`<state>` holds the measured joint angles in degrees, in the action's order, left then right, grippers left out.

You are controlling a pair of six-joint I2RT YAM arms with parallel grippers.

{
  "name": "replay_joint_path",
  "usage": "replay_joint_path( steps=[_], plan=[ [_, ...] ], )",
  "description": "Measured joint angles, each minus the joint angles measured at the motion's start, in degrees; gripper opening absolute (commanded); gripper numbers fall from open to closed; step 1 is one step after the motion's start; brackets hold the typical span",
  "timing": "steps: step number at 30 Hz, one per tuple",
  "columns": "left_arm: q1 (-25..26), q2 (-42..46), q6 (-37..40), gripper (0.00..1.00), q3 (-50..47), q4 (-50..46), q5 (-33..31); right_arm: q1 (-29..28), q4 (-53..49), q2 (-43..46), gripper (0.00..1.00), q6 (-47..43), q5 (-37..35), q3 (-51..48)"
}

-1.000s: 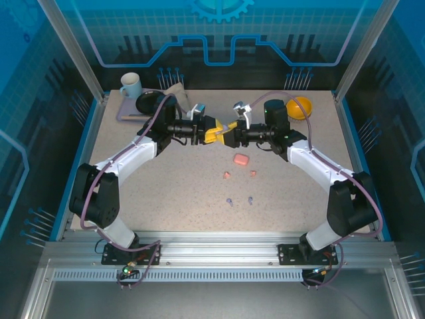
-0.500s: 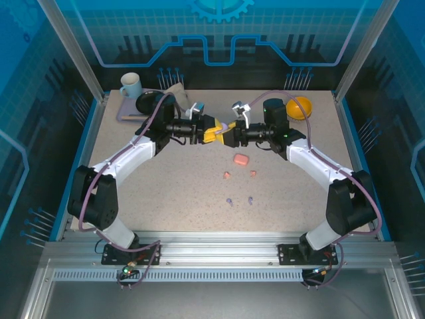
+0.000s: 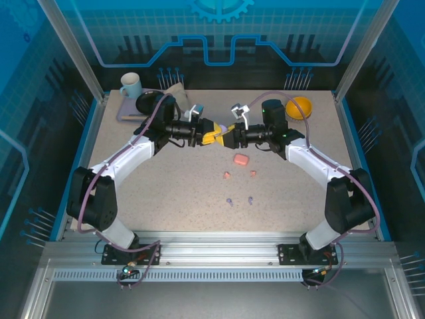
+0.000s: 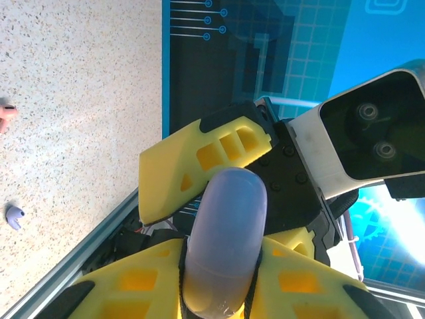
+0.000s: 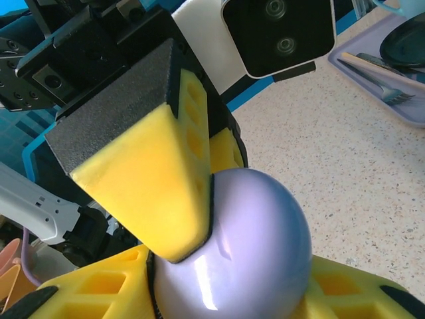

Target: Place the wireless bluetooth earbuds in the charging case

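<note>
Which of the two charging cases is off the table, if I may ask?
The pale purple case, held aloft by the left gripper and right gripper; the pink case lies on the table.

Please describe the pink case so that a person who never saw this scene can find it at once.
Start at the middle of the table, just nearer than where the two arms meet. The pink case lies there on the surface. Unlike the purple case, it is not lifted, and it is much bigger than the pink buds and purple buds nearer the arm bases.
</note>
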<state>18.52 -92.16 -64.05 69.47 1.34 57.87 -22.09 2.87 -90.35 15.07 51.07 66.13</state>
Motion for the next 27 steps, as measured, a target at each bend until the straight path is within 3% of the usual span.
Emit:
replay_joint_path(
  steps=[4, 7, 17, 27],
  plan=[
    [0.0, 0.0, 0.2, 0.13, 0.2, -1.2, 0.1, 0.0, 0.0, 0.0, 0.67, -0.6, -0.8, 0.0],
    [0.0, 0.0, 0.2, 0.12, 0.2, -2.3, 0.4, 0.4, -0.1, 0.3, 0.75, -2.6, -2.7, 0.1],
    [0.0, 0.0, 0.2, 0.11, 0.5, -2.8, 1.0, 3.9, -0.7, 10.2, 0.77, -7.8, -9.1, -4.7],
    [0.0, 0.0, 0.5, 0.11, 2.6, -3.3, 2.3, -2.0, -4.5, 11.1, 0.76, -14.8, -14.4, -5.0]
  ],
)
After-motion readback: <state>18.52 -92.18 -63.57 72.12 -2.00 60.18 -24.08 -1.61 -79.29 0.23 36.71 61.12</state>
